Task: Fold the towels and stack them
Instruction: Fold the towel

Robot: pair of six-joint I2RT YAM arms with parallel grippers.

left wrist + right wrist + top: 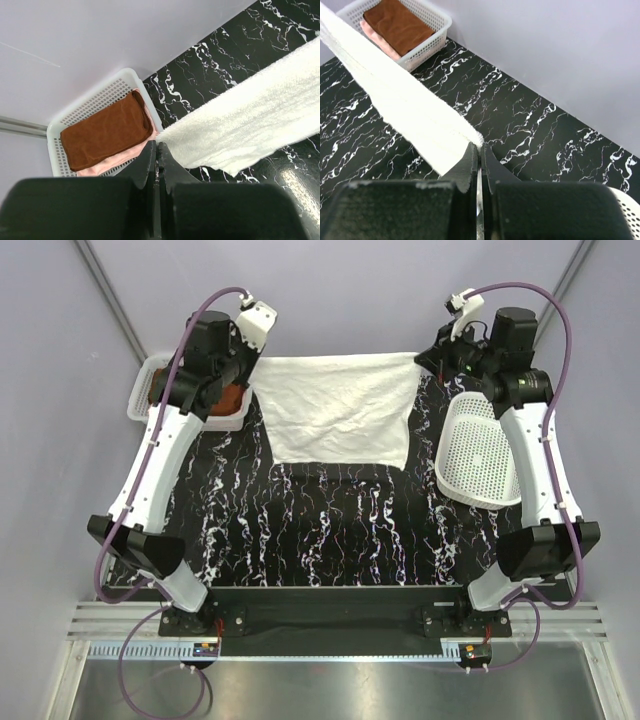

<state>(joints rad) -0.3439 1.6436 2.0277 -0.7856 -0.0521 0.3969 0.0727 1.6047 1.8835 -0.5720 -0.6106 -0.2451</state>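
Left gripper: jaws pinched shut on far-left corner of the white towel
Right gripper: clamped shut on its far-right corner
Towel axis: held edge runs 9 to 3 o'clock, body hanging toward 6 o'clock, clear of the table
Nearer arm: neither, hold is even

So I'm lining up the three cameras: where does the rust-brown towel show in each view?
Top external: the rust-brown towel, upper left, only a sliver showing.
Left wrist: the towel left of centre, folded.
Right wrist: the towel at top left.
Shared landmark: the white mesh basket holding it.
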